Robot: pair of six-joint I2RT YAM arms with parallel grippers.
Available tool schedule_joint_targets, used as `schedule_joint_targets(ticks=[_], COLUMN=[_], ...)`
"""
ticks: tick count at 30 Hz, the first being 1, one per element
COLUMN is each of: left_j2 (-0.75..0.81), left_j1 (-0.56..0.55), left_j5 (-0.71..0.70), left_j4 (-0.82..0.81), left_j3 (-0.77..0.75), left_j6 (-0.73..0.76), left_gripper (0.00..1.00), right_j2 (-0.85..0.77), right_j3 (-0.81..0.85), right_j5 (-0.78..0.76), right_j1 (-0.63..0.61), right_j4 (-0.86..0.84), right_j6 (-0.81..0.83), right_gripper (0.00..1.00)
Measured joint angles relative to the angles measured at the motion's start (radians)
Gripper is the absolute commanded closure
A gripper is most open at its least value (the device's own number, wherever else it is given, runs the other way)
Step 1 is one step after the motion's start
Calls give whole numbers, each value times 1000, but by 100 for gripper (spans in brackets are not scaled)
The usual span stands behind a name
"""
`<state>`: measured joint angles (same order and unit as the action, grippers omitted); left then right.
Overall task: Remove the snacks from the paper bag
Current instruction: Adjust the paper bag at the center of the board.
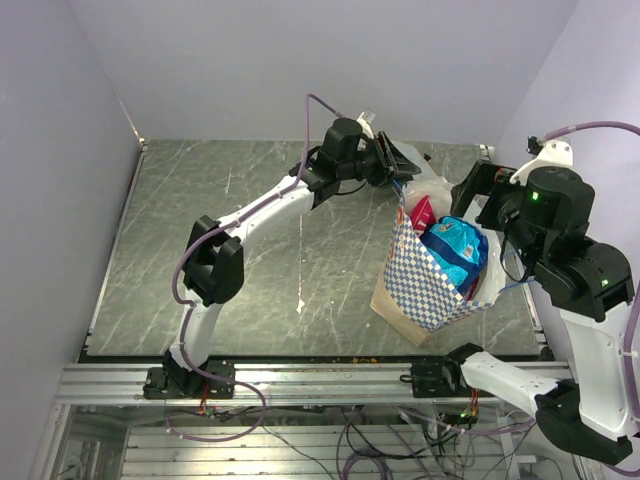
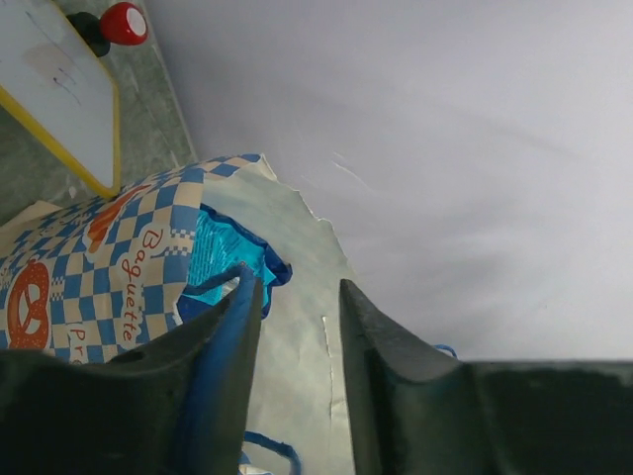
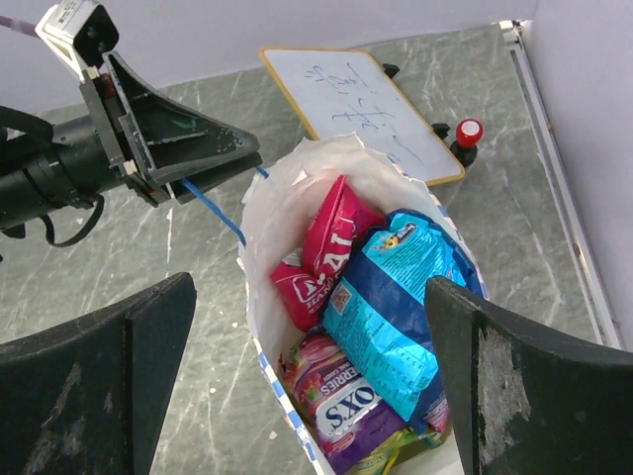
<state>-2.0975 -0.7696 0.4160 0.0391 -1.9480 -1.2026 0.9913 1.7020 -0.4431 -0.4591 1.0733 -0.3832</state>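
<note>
Right, nearest you the paper bag [image 1: 425, 285] is standing on the desk [image 1: 250, 270], mouth open, and all the snacks are sitting inside it. The multicoloured packet [image 3: 341, 406] and the yellow-green packet [image 3: 381, 457] are lying lowest, the big blue packet [image 3: 396, 327] is resting on them, and the red-pink packet [image 3: 321, 252] is leaning against the far wall. Your right hand [image 3: 309, 287] is hovering over the mouth, spread wide, holding nothing. Your left hand [image 2: 302, 287] is sitting at the far rim, its fingers narrow but apart, with the blue string handle [image 3: 213, 210] running along one finger. Beyond, a whiteboard [image 3: 366, 114] and a red-topped knob [image 3: 468, 132] are lying on the desk.
</note>
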Motion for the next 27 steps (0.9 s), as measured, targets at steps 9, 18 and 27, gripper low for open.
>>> schedule_joint_targets(ticks=[9,18,27], left_j2=[-13,12,138], left_j1=[2,21,45], left_j5=[16,23,27], left_j4=[20,53,132], left_j3=[-93,-70,45], left_j6=[1,3,24], left_gripper=[93,93,93], right_j2=[-13,-39,-40], right_j3=[10,11,10], right_j5=[-18,-26,-32], right_j1=[0,0,0], right_j4=[-6,-8,-14], right_j6=[11,11,0], right_gripper=[0,0,0])
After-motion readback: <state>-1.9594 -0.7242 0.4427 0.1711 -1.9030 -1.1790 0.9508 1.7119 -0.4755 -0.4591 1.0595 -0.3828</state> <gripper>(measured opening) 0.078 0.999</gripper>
